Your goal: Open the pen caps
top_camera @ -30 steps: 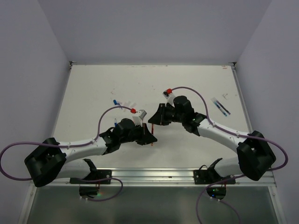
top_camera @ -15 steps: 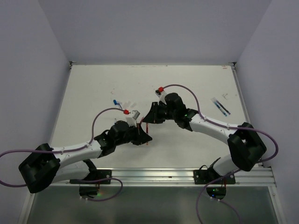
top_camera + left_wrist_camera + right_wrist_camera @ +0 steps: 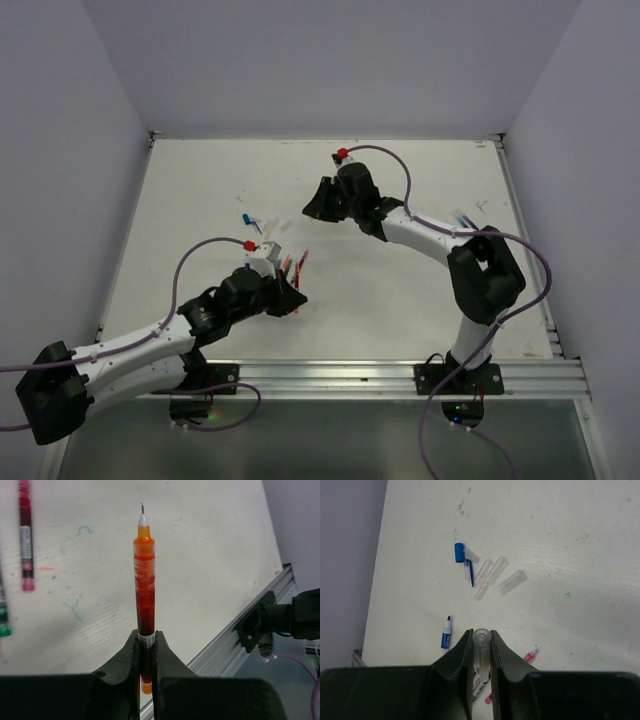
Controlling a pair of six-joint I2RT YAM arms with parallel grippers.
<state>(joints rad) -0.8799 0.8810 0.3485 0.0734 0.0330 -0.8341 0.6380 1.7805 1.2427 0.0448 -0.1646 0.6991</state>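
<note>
Both pairs of black jaws are pinched nearly together. On one side the left gripper [image 3: 145, 636] clamps the lower barrel of a smooth, translucent orange-red pen [image 3: 144, 580], which stands upright in the wrist view with its fine metal nib bare. Opposite, the right gripper [image 3: 481, 636] squeezes a tube-shaped clear cap [image 3: 481, 639], its closed end facing the camera.

Beneath them lies the white table [image 3: 200, 190], matte and scuffed with ink marks. The left arm [image 3: 140, 340] stretches low along the near side toward the middle. The right arm [image 3: 440, 235] folds at its elbow and reaches toward the back.

Loose on the table, left of centre, lie an uncapped blue pen [image 3: 446, 634], several clear sleeves [image 3: 492, 570] and a blue cap [image 3: 459, 552].
</note>
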